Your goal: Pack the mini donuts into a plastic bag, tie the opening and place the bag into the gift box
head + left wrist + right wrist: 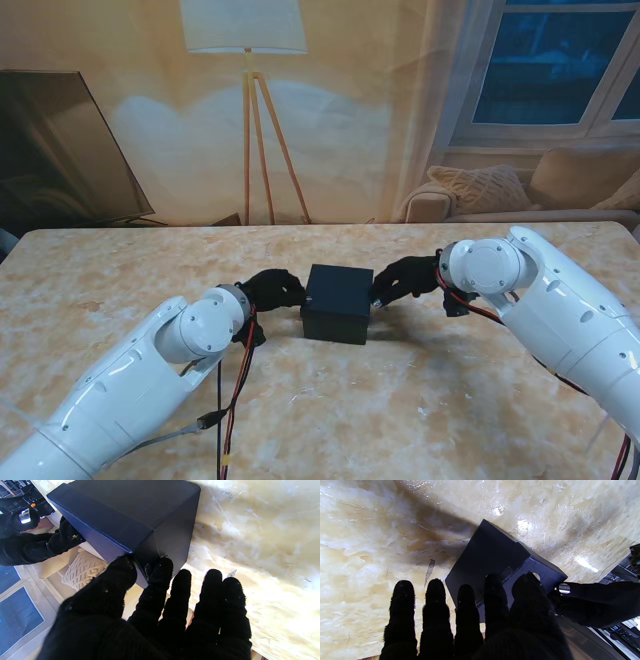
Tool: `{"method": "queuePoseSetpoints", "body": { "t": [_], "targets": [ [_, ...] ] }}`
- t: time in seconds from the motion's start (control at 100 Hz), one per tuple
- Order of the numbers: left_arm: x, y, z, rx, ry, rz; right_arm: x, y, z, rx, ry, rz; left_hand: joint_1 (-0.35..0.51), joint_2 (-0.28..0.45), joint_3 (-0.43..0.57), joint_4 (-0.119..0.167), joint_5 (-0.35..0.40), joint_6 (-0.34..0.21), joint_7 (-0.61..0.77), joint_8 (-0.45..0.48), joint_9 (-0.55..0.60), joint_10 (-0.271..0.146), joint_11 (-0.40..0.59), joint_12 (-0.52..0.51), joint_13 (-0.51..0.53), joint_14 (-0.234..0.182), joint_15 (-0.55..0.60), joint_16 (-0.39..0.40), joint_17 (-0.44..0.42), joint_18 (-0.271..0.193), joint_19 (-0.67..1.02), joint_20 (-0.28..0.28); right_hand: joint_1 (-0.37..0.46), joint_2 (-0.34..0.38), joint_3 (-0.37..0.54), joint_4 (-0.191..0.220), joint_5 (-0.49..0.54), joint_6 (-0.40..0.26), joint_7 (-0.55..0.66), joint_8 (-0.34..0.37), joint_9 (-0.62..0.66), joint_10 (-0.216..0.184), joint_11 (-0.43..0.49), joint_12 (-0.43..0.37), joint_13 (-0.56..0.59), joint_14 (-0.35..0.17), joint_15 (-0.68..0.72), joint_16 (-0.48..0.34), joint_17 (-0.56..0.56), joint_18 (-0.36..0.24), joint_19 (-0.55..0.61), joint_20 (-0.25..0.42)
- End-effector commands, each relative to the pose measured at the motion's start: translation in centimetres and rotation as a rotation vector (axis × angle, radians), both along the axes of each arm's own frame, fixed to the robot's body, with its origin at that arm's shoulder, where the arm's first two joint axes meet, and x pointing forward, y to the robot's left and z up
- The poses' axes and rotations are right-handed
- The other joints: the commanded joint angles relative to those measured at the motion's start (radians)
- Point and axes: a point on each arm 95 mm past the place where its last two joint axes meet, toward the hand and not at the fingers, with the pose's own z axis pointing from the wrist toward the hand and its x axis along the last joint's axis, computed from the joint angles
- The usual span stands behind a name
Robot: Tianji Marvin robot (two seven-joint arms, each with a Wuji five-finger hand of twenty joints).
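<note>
Two arms are reaching over the marble bench [420, 400] toward its middle, where the closed dark box [338, 303] is sitting. Left robot hand [272, 291] is touching the box's left side with its fingertips; right robot hand [404, 279] is touching the opposite side likewise.

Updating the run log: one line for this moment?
gift box: closed, on table | left hand: touching its left side | right hand: touching its right side
</note>
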Motion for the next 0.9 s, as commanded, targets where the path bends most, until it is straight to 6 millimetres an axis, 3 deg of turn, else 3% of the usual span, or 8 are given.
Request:
{"method": "queuePoseSetpoints", "body": {
  "t": [0.0,0.51,0.58,0.71,0.89],
  "targets": [
    [-0.06,-0.52,0.16,-0.002,0.008,-0.02,-0.27,0.7,-0.34,0.002,0.02,0.013,0.015,-0.027,0.016,-0.024,0.018,-0.116,0.033,0.021,0.023,-0.005,0.018,0.009,0.026,0.021,0.028,0.025,0.004,0.002,0.013,0.021,0.008,0.01,-0.01,0.004,-0.002,-0.099,-0.008,-0.024,0.014,0.011,0.007,0.031,0.013,0.003,0.005,0.023,0.003,0.022,0.018,-0.008],
    [-0.06,-0.79,-0.29,0.007,0.022,-0.026,-0.23,0.78,-0.94,-0.006,0.046,0.001,0.015,-0.028,0.009,-0.028,0.004,-0.116,0.068,0.002,0.023,-0.004,0.02,0.009,0.023,0.02,0.02,0.022,0.001,0.003,0.007,0.019,0.014,0.005,-0.011,0.001,0.0,-0.1,0.018,-0.039,0.025,0.014,0.006,0.047,0.018,0.002,0.008,0.029,0.005,0.023,0.019,-0.007],
    [-0.08,-0.78,-0.24,0.007,0.02,-0.023,-0.23,0.74,-0.91,-0.007,0.045,-0.001,0.001,-0.014,0.013,-0.018,0.0,-0.107,0.051,-0.016,0.016,-0.001,0.012,0.004,0.017,0.023,0.015,0.02,-0.002,0.003,0.004,0.017,0.017,0.002,-0.011,0.001,0.004,-0.1,0.025,-0.039,0.03,0.015,0.008,0.049,0.022,0.001,0.01,0.03,0.005,0.022,0.019,-0.007],
    [-0.12,-0.64,-0.01,0.007,0.008,-0.012,-0.24,0.55,-0.67,-0.003,0.035,-0.007,-0.061,0.02,0.057,0.031,0.004,-0.073,-0.029,-0.075,-0.001,0.011,-0.009,-0.011,0.004,0.029,0.003,0.01,-0.008,0.004,-0.003,0.015,0.022,-0.004,-0.011,-0.001,0.009,-0.103,0.041,-0.04,0.04,0.016,0.013,0.054,0.027,0.001,0.013,0.032,0.006,0.021,0.02,-0.007],
    [-0.16,-0.21,0.38,0.004,-0.013,0.002,-0.26,0.26,-0.38,-0.004,0.021,-0.01,-0.091,0.022,0.046,0.031,-0.002,-0.045,-0.09,-0.109,-0.022,0.027,-0.033,-0.029,-0.019,0.037,-0.017,-0.007,-0.021,0.016,-0.018,0.008,0.027,-0.008,-0.011,-0.003,0.013,-0.104,0.061,-0.044,0.06,0.017,0.023,0.062,0.035,-0.002,0.019,0.037,0.01,0.023,0.022,-0.007]
  ]
}}
